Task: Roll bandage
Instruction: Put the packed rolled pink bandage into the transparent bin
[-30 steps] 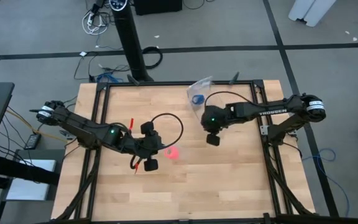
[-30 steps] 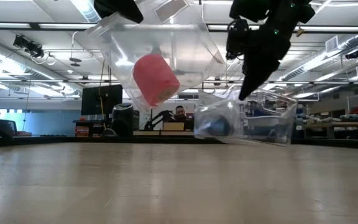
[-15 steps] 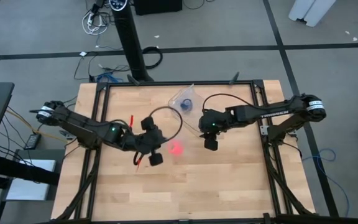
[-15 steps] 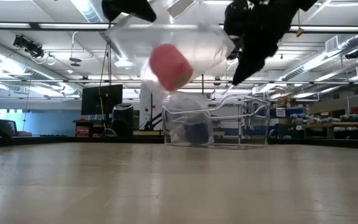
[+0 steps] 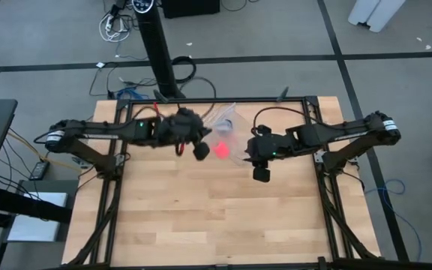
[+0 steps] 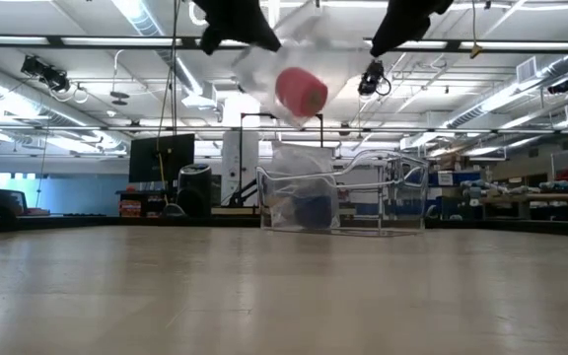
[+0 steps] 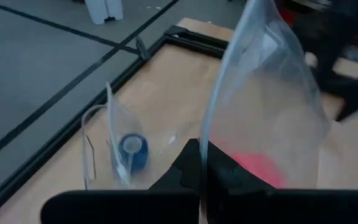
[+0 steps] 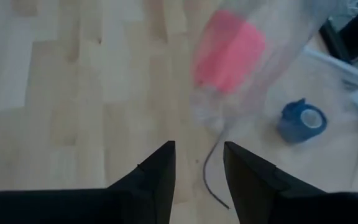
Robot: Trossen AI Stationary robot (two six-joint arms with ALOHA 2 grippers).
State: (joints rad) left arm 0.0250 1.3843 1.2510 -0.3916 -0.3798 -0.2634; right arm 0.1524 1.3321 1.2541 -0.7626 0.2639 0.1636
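The bandage is a small pink roll (image 5: 221, 149) lying inside a clear plastic bag (image 6: 269, 61). The bag hangs from my left gripper (image 5: 199, 150), which is shut on it above the far middle of the table. In the low view the roll (image 6: 301, 91) sits high above the tabletop. My right gripper (image 8: 199, 155) stands open just right of the bag (image 5: 261, 174), with nothing between its fingers. Its wrist view shows the pink roll (image 8: 229, 50) ahead of it. My left gripper pinches the clear bag by its upper edge (image 7: 202, 148) between its two shut fingers. The bag stretches away from the fingers and hangs clear of the table. The pink roll (image 7: 258, 168) rests in its low part.
A clear plastic container (image 6: 338, 197) holding a blue roll (image 5: 226, 126) stands on the table near the far edge, under and behind the bag. Bare wooden tabletop (image 5: 201, 217) fills the near half. Black frame rails (image 5: 317, 161) run along the table's sides.
My left gripper has swung up and toward the table's far edge, carrying the bag and the roll inside it. My right gripper has risen. The clear container, tilted a second ago, has shifted toward the table's left and stands upright.
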